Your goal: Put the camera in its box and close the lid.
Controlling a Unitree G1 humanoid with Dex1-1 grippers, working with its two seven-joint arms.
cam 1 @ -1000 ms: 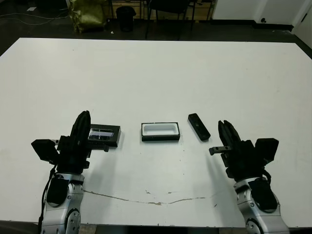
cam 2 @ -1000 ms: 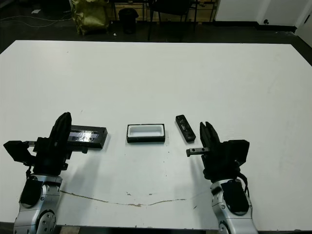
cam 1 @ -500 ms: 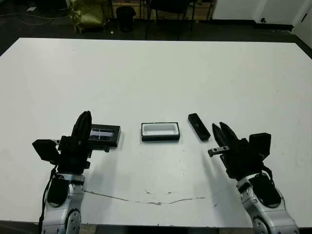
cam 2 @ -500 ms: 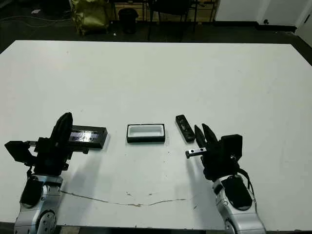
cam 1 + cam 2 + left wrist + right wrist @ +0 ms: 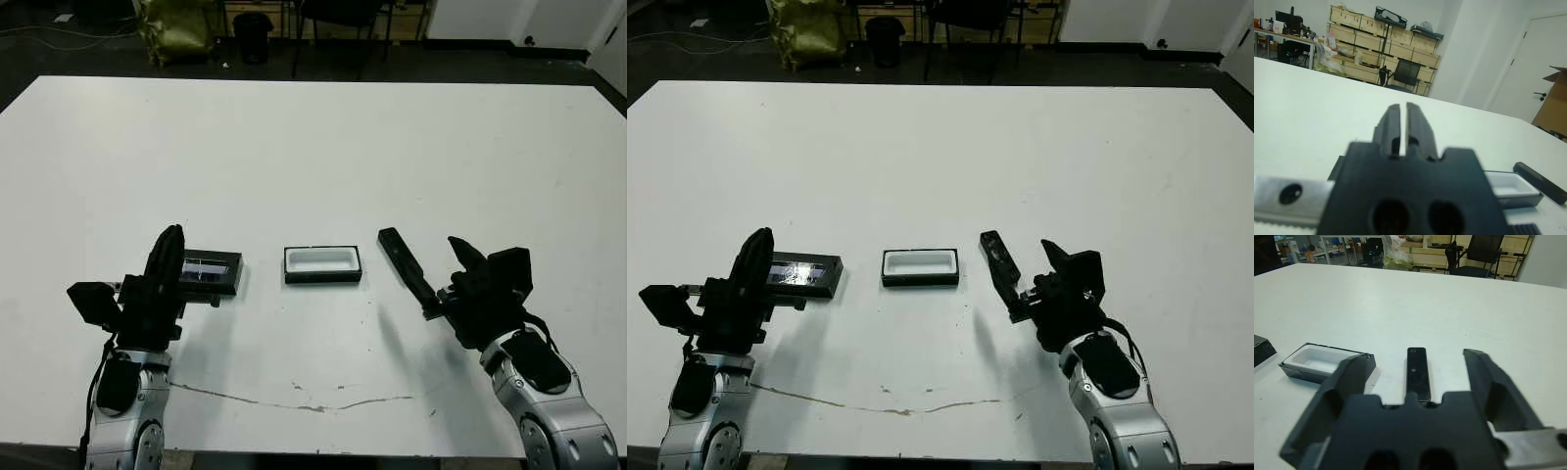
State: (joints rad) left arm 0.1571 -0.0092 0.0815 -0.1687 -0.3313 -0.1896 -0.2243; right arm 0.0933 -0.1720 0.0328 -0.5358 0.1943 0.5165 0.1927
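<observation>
The camera (image 5: 1417, 373), a slim glossy black bar with rounded ends, lies on the table (image 5: 313, 147) between the right gripper's (image 5: 1420, 377) wide-spread fingers, untouched; the box (image 5: 322, 264) sits near, toward the narrowly closed left gripper (image 5: 1400, 128)

A broad white tabletop (image 5: 313, 147) fills most of the head views; a thin cracked line (image 5: 294, 399) runs along its near edge. Beyond the tabletop's far edge lies a dark floor (image 5: 59, 49), with an olive-yellow bag (image 5: 176, 29), a small black bin (image 5: 253, 34) and black chair legs (image 5: 343, 34). Farther behind the tabletop, stacked wooden crates (image 5: 1376, 54) line a white wall (image 5: 1484, 54), a black chair (image 5: 1404, 74) before them. A white door (image 5: 1542, 68) stands at that wall's side, beside a cardboard box (image 5: 1553, 100).
</observation>
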